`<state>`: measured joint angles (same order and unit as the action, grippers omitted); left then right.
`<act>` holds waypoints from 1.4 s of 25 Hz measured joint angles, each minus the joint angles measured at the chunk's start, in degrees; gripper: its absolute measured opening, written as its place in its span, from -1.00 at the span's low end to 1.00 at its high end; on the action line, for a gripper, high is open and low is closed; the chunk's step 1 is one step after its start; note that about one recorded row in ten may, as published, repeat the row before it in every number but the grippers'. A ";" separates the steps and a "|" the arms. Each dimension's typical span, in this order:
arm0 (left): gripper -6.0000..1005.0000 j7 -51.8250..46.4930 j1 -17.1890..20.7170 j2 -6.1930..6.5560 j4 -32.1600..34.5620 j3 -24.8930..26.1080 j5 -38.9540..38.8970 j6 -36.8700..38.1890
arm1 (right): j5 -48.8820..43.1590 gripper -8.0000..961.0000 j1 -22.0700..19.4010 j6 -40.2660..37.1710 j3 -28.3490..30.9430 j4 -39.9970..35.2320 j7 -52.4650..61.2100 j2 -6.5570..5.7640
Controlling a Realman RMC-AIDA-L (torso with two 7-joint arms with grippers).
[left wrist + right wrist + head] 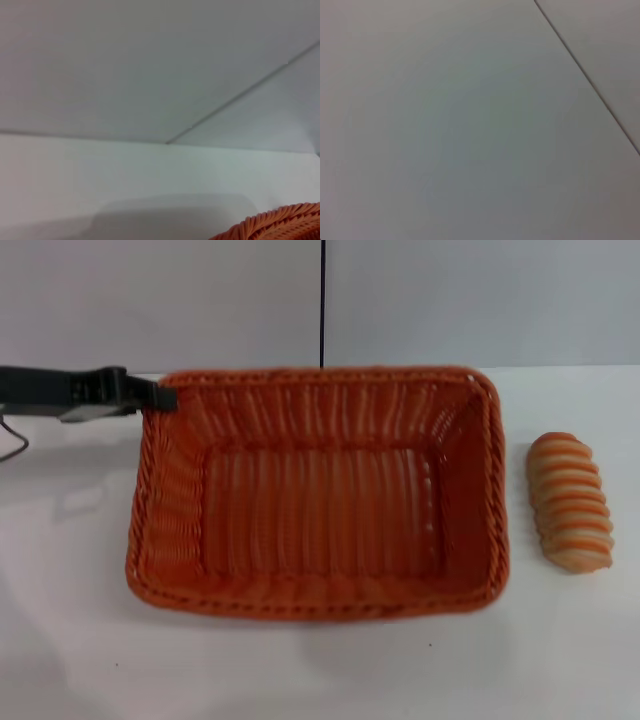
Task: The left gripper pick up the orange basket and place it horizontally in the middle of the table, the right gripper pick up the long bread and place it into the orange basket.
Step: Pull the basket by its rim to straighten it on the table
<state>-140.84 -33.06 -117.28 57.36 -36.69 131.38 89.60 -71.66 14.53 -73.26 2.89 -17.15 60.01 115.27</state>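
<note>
The orange basket (320, 495) is tilted on the white table (70, 640), its far side held up by my left gripper, its long side running left to right in the head view, with nothing inside. My left gripper (163, 397) reaches in from the left, its tip at the basket's far-left rim corner. A piece of that braided rim (280, 225) shows in the left wrist view. The long bread (571, 502), tan with orange-brown stripes, lies on the table just right of the basket and apart from it. My right gripper is out of view; its wrist view shows only a plain grey surface with a seam.
A grey wall with a dark vertical seam (322, 300) stands behind the table's far edge. A thin grey cable (12, 445) loops under the left arm. White tabletop stretches in front of the basket and around the bread.
</note>
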 joint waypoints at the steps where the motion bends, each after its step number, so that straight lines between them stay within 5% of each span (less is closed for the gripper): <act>1: -0.60 -0.11 0.13 -0.08 0.09 -0.06 -0.03 0.56 | -0.08 0.49 0.22 0.20 -0.12 -0.03 -0.02 -0.17; 16: -0.56 1.91 0.39 -0.35 -1.38 -1.55 -1.53 2.77 | -0.51 0.50 1.15 1.02 -0.43 0.23 -0.16 -0.46; 25: -0.30 2.96 1.03 0.76 -1.45 -0.95 -1.34 2.31 | -0.63 0.50 -0.01 -0.18 -1.77 -0.17 1.77 -0.26; 30: -0.16 6.39 1.62 1.32 -1.79 1.32 -3.20 1.50 | -6.87 0.50 -1.83 -6.52 -10.14 -6.85 15.63 -3.04; 33: 0.54 13.12 2.32 1.11 -2.24 4.94 -7.33 1.45 | -17.20 0.50 -1.94 -13.33 -12.22 -15.64 30.20 -5.88; 34: 0.55 13.12 2.32 1.11 -2.24 4.94 -7.33 1.45 | -25.30 0.50 -1.18 -18.86 -12.30 -22.18 38.80 -7.36; 35: 0.55 13.12 2.32 1.11 -2.24 4.94 -7.33 1.45 | -25.30 0.50 -1.18 -18.86 -12.30 -22.18 38.80 -7.36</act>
<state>-127.72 -30.73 -116.17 55.12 -31.76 124.05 91.05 -96.96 13.34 -92.12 -9.41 -39.33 98.80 107.91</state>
